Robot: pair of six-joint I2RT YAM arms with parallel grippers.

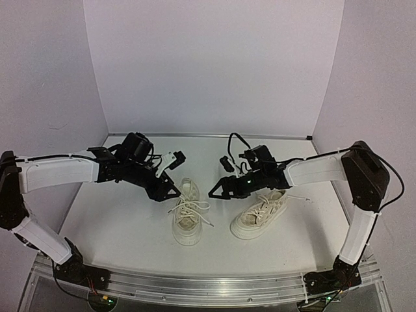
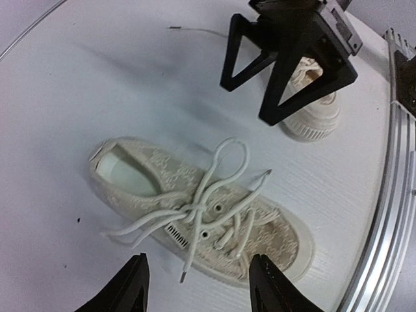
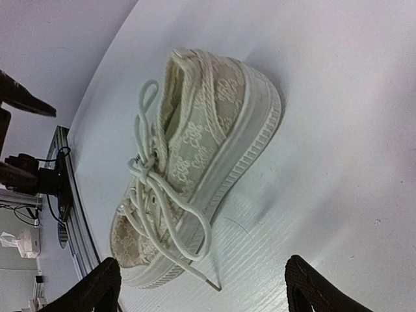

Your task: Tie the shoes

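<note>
Your left hand [image 1: 170, 190] hangs open over the left sneaker [image 1: 188, 221], mid-tabletop [image 1: 117, 227]. Your right hand [image 1: 218, 190] gapes empty beside it.

a flat white matte tabletop [image 1: 130, 240] sits boxed in by plain pale lilac-white walls [image 1: 214, 65] — back and both sides. a silver aluminium rail [image 1: 208, 286] runs along its near edge. light is soft and even, with faint shadows.

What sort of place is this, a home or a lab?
Probably a robotics lab test cell: two white-and-black robot arms bolted to an aluminium rail, a white tabletop enclosed by plain white panels, with cream canvas sneakers laid out.
</note>
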